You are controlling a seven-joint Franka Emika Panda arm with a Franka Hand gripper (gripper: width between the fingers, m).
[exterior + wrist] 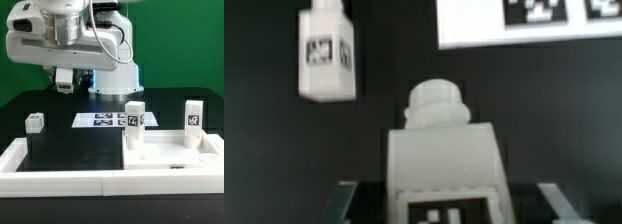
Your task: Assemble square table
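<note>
fingers (347,205) clasping white leg (441,150) above black table (278,150), second leg (327,55) lying near marker board (526,22)

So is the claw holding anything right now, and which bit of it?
Yes, the claw holds a white table leg by its tagged end; the rounded peg end sticks out free.

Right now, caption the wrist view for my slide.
White leg framed by the tool, with a second leg and the marker board beyond.
</note>
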